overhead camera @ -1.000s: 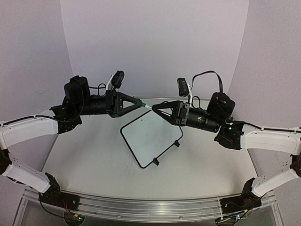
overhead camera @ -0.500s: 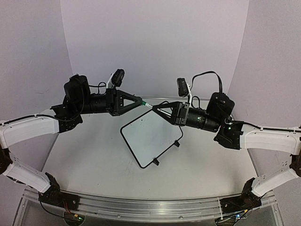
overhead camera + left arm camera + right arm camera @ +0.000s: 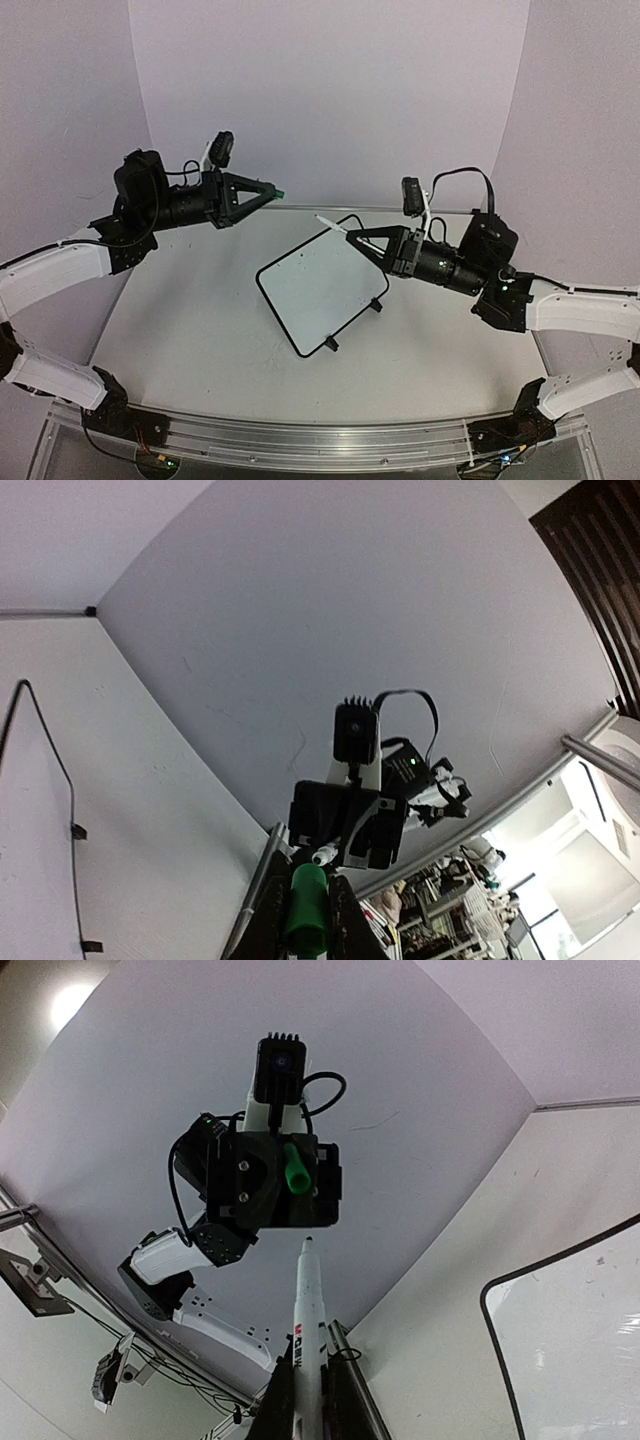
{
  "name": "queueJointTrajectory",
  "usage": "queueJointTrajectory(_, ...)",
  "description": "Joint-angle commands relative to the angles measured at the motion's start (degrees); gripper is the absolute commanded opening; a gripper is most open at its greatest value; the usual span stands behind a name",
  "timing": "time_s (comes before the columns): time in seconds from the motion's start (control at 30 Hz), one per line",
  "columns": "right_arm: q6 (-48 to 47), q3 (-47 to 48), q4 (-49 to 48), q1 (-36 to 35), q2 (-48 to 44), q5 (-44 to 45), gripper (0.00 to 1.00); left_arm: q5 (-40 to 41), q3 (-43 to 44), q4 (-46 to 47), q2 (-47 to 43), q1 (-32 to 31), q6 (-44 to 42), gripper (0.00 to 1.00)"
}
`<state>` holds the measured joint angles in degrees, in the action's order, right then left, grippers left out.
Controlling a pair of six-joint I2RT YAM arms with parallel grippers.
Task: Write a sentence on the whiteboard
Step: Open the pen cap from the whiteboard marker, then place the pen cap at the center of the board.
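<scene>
Left fingers point(image 3: 265, 935) withdrawn, cap point(image 3: 306, 912) off marker point(image 3: 308, 1305)

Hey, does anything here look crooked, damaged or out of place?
The whiteboard lies turned diagonally on the table, a corner toward the near edge instead of square. Nothing else stands out.

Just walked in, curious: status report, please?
Left gripper shut on green cap. Right gripper shut on marker, tip bare. Whiteboard flat, blank. Nothing in the way.
</scene>
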<state>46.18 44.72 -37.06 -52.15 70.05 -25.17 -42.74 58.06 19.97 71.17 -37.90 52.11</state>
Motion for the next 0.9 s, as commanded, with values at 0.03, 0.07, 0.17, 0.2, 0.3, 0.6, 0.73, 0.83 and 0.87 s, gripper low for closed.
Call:
queueJointTrajectory(0.03, 1.5, -3.3, -2.8, 1.5, -5.9, 1.9, 0.00, -1.5, 3.7, 0.7, -5.1, 5.9, -0.3, 0.00)
queueJointTrajectory(0.07, 1.5, -3.6, -2.8, 1.6, -6.4, 1.7, 0.00, -1.6, 4.0, -0.7, -5.4, 6.1, -1.4, 0.00)
queueJointTrajectory(0.17, -0.1, -3.7, -0.7, 1.8, -8.5, 2.9, 0.00, 2.4, 5.7, -12.8, -7.8, 6.8, -10.2, 0.00)
queueJointTrajectory(0.2, -1.8, -2.9, 2.7, 1.9, -9.2, 4.0, 0.00, 5.6, 6.4, -19.1, -8.7, 6.9, -15.2, 0.00)
queueJointTrajectory(0.3, -8.3, 1.8, 20.1, 1.8, -11.0, 11.4, 0.00, 21.0, 5.6, -37.7, -11.5, 6.9, -23.1, 0.00)
queueJointTrajectory(0.6, -16.1, 4.7, 36.3, 1.7, -12.8, 23.4, 0.00, 45.3, -10.4, -53.6, -10.0, 6.8, -19.6, 0.00)
queueJointTrajectory(0.73, -16.5, 4.9, 36.4, 1.8, -11.0, 21.6, 0.00, 45.4, -16.3, -49.4, -7.9, 6.8, -18.3, 0.00)
queueJointTrajectory(0.83, -17.2, 5.4, 36.4, 1.7, -9.4, 18.6, 0.00, 44.9, -18.8, -46.7, -6.6, 6.8, -18.0, 0.00)
queueJointTrajectory(0.87, -17.5, 5.5, 36.4, 1.7, -8.9, 17.9, 0.00, 44.5, -19.5, -45.6, -6.0, 6.8, -18.0, 0.00)
